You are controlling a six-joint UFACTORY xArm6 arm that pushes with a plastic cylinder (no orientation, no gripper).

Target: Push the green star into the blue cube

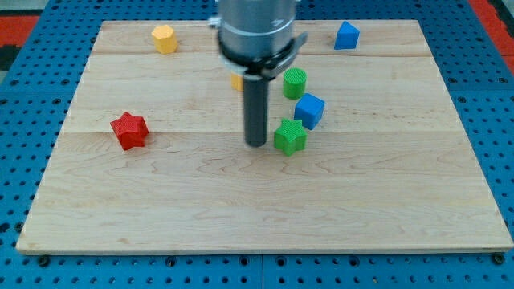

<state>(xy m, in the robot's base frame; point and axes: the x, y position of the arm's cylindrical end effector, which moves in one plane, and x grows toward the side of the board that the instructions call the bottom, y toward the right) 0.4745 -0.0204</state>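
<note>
The arm is carrying a gripper that looks like a dark rod, and my tip (256,144) is resting on the wooden board (161,209) just to the view's left of the green star (290,136). The green star is sitting just below and left of the blue cube (309,110), seemingly touching it, with a green cylinder (295,83) lying above the cube. A red star (128,130), a yellow block (164,38) and a second blue block (346,35) are lying well apart.
</note>
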